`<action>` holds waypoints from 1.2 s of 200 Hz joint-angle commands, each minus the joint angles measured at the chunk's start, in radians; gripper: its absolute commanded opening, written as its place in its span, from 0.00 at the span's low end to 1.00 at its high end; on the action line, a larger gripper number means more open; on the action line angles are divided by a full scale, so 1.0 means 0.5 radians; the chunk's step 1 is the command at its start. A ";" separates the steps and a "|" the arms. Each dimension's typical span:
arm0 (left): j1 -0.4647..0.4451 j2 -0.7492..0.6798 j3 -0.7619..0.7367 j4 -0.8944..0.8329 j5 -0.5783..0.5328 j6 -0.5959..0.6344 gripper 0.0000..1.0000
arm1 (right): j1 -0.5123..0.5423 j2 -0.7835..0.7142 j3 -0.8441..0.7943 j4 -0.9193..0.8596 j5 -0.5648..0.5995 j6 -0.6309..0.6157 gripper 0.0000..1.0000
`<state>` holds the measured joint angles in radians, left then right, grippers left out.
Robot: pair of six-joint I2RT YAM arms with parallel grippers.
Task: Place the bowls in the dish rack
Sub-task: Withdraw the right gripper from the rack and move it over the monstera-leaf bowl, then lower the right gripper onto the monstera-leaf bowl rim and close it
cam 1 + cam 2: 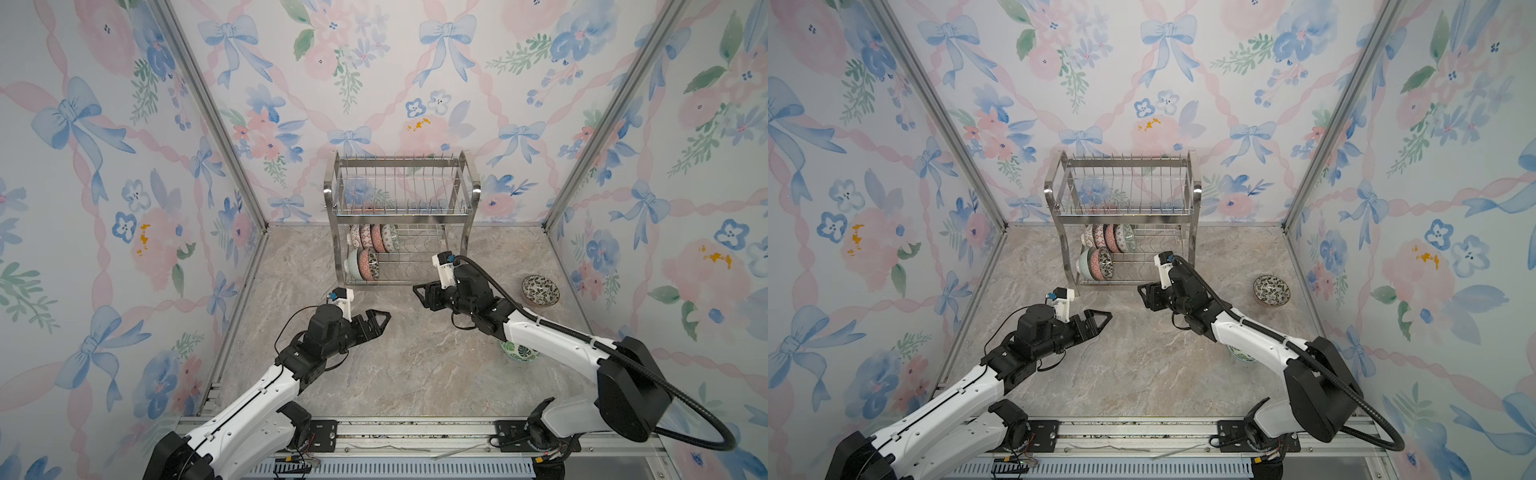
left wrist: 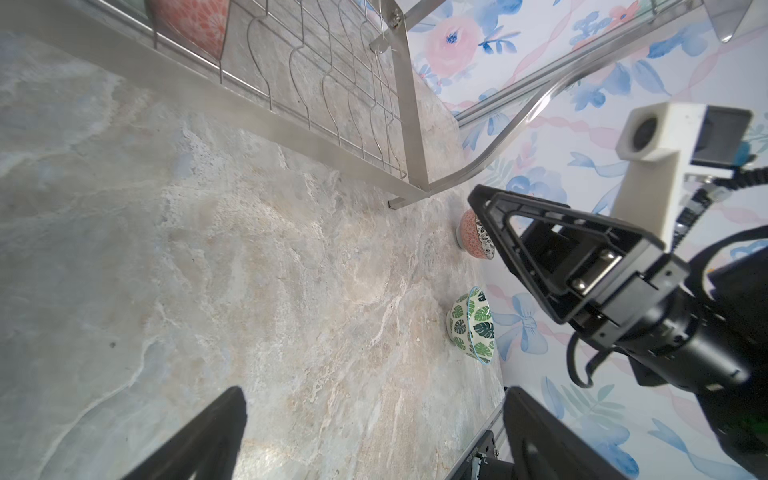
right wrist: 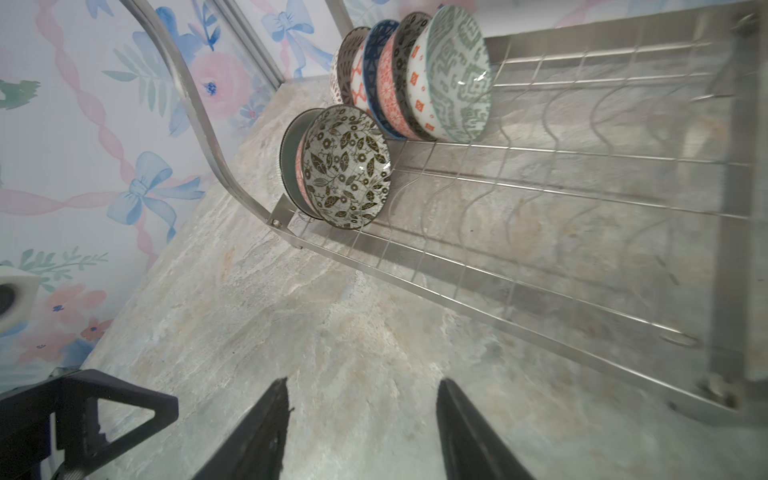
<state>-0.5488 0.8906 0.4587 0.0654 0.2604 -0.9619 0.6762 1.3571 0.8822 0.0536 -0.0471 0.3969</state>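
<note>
Beige-grey marble-patterned tabletop point(image 1: 407, 374), filling the lower centre in both top views. Pale wallpaper panels point(image 1: 374, 75) printed with blue bows, pink ribbons and flowers, covering the back and both sides. Two silver aluminium corner posts point(image 1: 217, 124) slant from the upper corners to the tabletop's far edge, and a slotted aluminium rail point(image 1: 415, 428) runs along the bottom edge.

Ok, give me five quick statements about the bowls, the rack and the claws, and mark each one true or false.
1. The upper tier of the dish rack holds no bowls. True.
2. The left claw grips a bowl. False: it is open and empty.
3. A green leaf bowl stands on the table, partly under the right arm. True.
4. The black-white leafy bowl on the table lies upside down. False: it stands upright, mouth up.
5. The right claw is open with nothing between its jaws. True.
</note>
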 commanded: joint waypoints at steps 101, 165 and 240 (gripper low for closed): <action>-0.202 0.479 0.196 0.387 0.216 0.254 0.98 | -0.142 -0.554 -0.337 -1.288 0.959 0.339 0.97; -0.339 0.665 0.308 0.400 0.211 0.322 0.98 | -0.420 -0.666 -0.572 -1.264 0.920 0.494 0.97; -0.397 0.737 0.332 0.408 0.192 0.332 0.98 | -0.683 -0.475 -0.660 -0.933 0.597 0.418 0.99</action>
<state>-0.7422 1.2514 0.6071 0.2554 0.3565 -0.8211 0.3584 1.0931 0.5659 -0.4801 0.3164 0.6209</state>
